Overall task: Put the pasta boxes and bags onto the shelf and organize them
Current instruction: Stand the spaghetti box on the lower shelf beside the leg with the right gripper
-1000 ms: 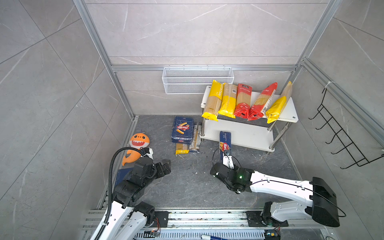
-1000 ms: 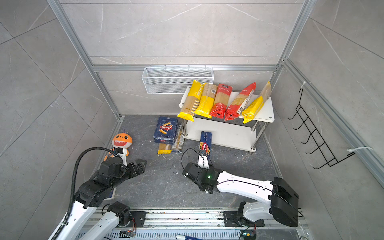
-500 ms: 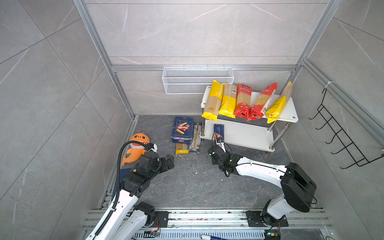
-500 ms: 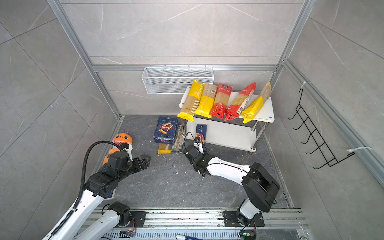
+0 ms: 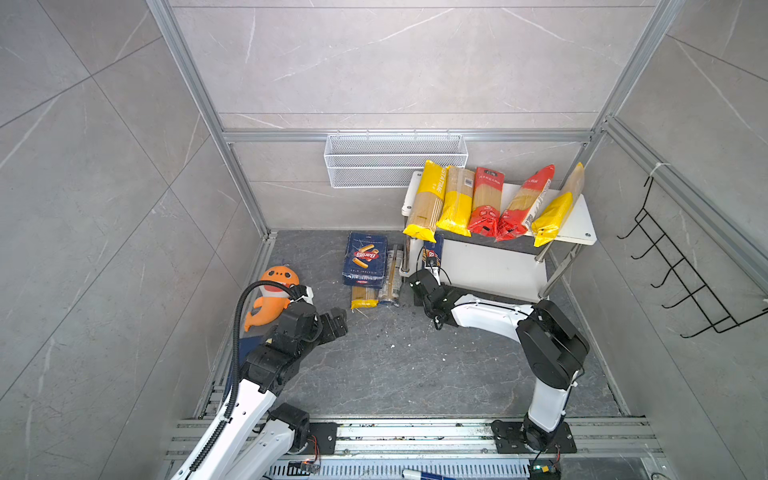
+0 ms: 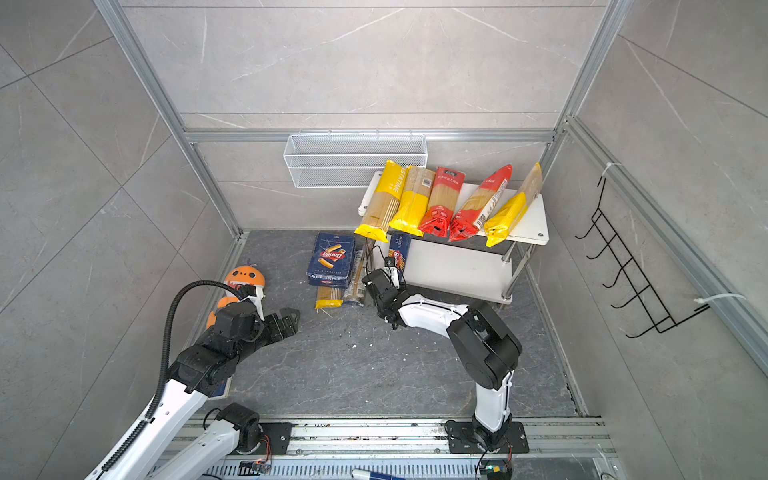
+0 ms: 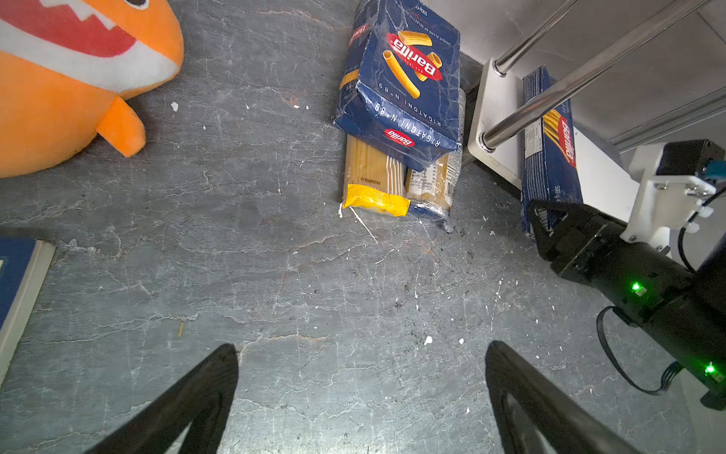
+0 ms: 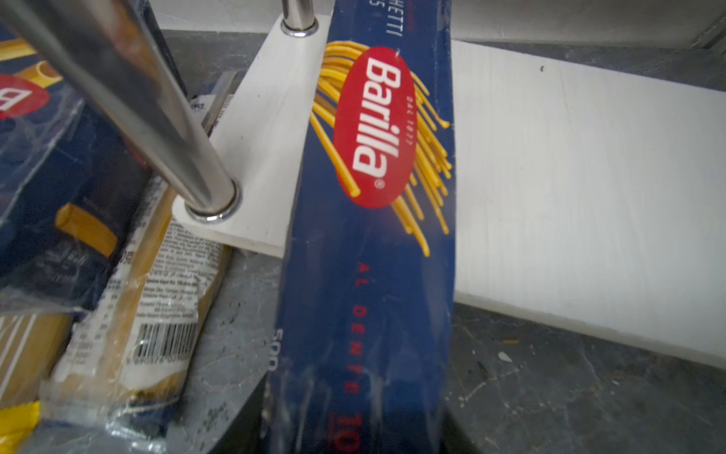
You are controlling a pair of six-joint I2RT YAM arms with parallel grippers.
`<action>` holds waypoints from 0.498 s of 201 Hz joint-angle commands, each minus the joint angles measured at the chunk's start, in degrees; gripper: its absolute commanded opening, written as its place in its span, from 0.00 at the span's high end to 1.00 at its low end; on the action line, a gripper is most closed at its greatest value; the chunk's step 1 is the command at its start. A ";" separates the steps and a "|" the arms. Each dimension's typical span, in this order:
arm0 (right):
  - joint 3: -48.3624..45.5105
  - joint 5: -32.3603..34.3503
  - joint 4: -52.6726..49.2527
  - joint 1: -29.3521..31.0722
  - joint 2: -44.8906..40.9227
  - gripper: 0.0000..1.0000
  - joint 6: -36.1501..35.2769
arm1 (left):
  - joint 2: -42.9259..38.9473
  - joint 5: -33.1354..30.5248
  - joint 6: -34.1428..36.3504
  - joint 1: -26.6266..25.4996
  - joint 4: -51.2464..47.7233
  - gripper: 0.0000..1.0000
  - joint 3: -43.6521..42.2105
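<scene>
Right, both top views first: the white two-tier shelf (image 5: 490, 266), flat boards on chrome tube legs, stands at the back right of the dark veined stone floor (image 5: 395, 374). Five slim film spaghetti bags (image 5: 457, 201) lie side by side across its top board, three yellow-ended, two red, near ends overhanging the front edge. Just left of the shelf, one wide dark blue Barilla carton (image 5: 365, 259) lies flat on two more bags: one yellow-ended floor bag (image 5: 363, 297), one clear printed bag (image 5: 394, 270). The right gripper (image 6: 390, 275) is clamped on the near end of one long narrow dark blue Barilla carton (image 6: 400, 253), whose far part lies over the lower board's left end. The left gripper (image 6: 286, 318) hangs above the floor, jaws spread wide and empty, near a soft orange shark plush (image 6: 243, 278).

Left wrist view: two black fingers (image 7: 222, 369) stand far apart over bare floor; the wide carton's film wrap is creased and glossy; a flat dark blue book (image 7: 15, 275) shows at the edge.

Right wrist view: the narrow carton, glossy card with a red oval logo, runs from between the jaws onto the smooth white board, beside one round chrome leg (image 8: 157, 118).
</scene>
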 commanded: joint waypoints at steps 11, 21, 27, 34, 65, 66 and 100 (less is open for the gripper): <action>6.47 1.75 6.85 -2.24 2.43 0.67 -0.86 | 1.18 -0.30 2.09 0.30 3.33 0.00 0.90; 7.40 1.11 6.70 -2.82 3.43 0.67 -1.00 | 1.29 -0.31 2.06 0.30 3.58 0.00 0.94; 8.00 0.48 6.57 -3.27 3.95 0.66 -0.98 | 1.35 -0.32 2.09 0.30 3.66 0.00 0.99; 8.57 -0.13 6.20 -3.72 4.48 0.66 -0.83 | 1.40 -0.18 2.09 0.30 3.72 0.00 0.99; 11.81 -3.12 3.79 -4.66 7.07 0.63 -0.12 | 1.90 -0.44 2.18 0.30 4.05 0.00 1.02; 11.89 -3.18 3.70 -4.66 7.13 0.63 -0.06 | 1.93 -0.44 2.18 0.30 4.06 0.00 1.00; 12.25 -4.84 2.29 -4.67 7.90 0.56 1.14 | 2.67 -0.27 2.30 0.30 4.46 0.00 1.15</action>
